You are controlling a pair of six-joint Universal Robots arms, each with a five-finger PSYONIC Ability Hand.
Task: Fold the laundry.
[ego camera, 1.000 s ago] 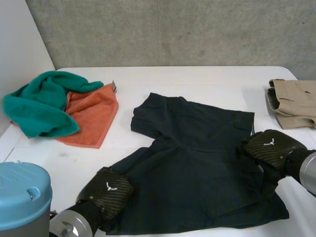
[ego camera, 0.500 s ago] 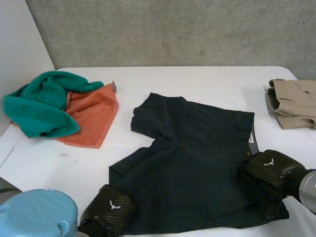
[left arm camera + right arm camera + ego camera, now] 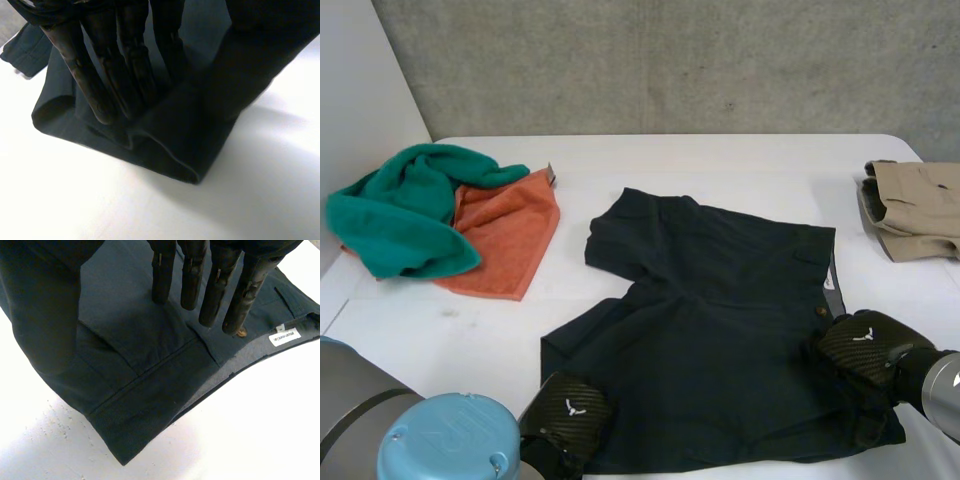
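Loosely, left robot hand (image 3: 131, 60), right robot hand (image 3: 192, 275), fingers straight on dark creased shorts (image 3: 710, 330)

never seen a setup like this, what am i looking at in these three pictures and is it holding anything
It is a robot with two arms at a white table, each arm ending in a black hand. The wide picture comes from a camera between and behind the arms, looking down. The other two come from cameras on the wrists, each looking along its own palm.

In the middle lie dark shorts, spread out. The left hand rests on their near left corner, and the right hand on their right side near the waistband. In the wrist pictures the fingers of the left and the fingers of the right are straight and lie on the cloth, so nothing looks gripped.

To the left, a green towel lies partly on an orange towel. At the right edge sits a folded beige garment.
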